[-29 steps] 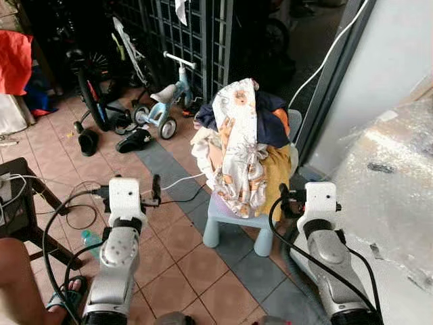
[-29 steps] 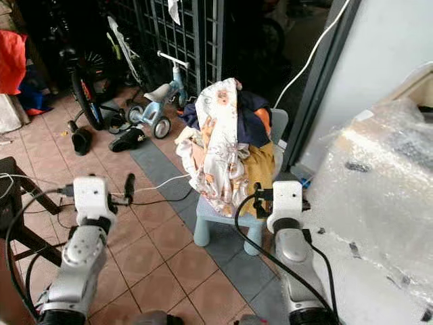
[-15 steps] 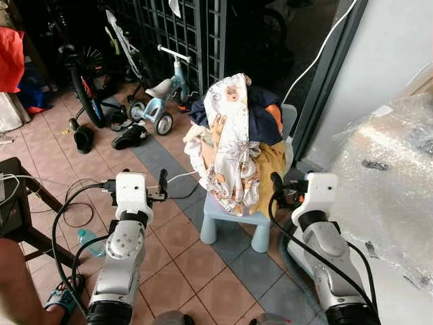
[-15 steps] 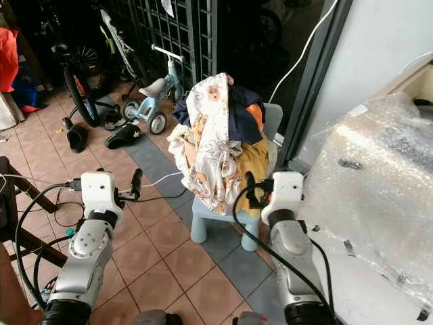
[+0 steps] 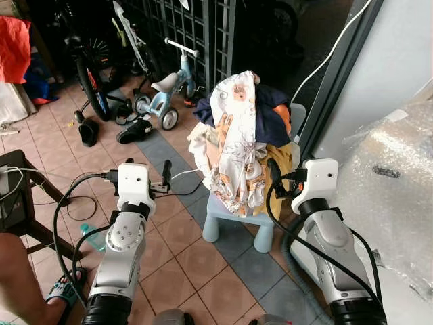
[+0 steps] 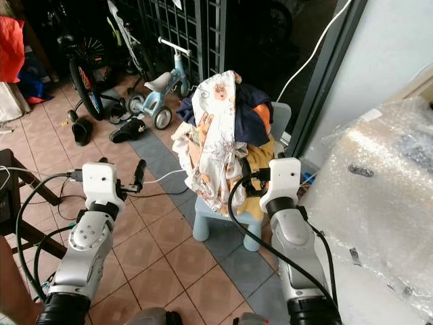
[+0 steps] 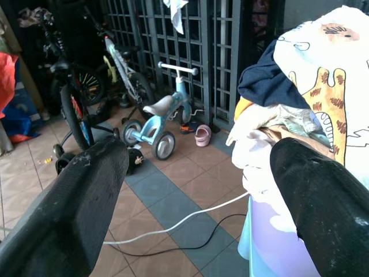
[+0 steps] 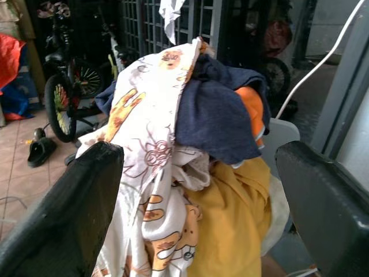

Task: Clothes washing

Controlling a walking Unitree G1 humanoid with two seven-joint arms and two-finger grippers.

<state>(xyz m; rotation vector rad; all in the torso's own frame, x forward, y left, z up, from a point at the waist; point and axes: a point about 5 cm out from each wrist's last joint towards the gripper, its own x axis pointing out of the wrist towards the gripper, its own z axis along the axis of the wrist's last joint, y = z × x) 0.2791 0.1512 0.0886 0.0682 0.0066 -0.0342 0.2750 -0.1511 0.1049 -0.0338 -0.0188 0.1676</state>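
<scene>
A pile of clothes (image 5: 240,145) is heaped on a small light-blue plastic chair (image 5: 238,215). A white cloth printed with giraffes (image 8: 151,115) drapes over the top. Beneath it lie a navy garment (image 8: 216,112), an orange piece (image 8: 253,112) and a yellow garment (image 8: 230,213). My right gripper (image 8: 199,158) is open and faces the pile at its right side, with one finger (image 5: 273,172) close to the yellow garment. To the left of the chair my left gripper (image 7: 196,164) hangs open over the floor, one finger (image 5: 166,173) showing. Neither holds anything.
A bubble-wrapped appliance (image 5: 396,176) stands close on the right. Behind the chair is a metal grille (image 5: 196,27). A child's trike (image 5: 168,95), a bicycle (image 5: 88,74) and sandals (image 5: 135,131) sit back left. At the left are a dark stool (image 5: 17,196), cables (image 5: 81,203) and a person's leg (image 5: 20,284).
The view of the chair has barely changed. My right gripper has come forward and up to the clothes pile's right side. The left gripper has risen slightly.
</scene>
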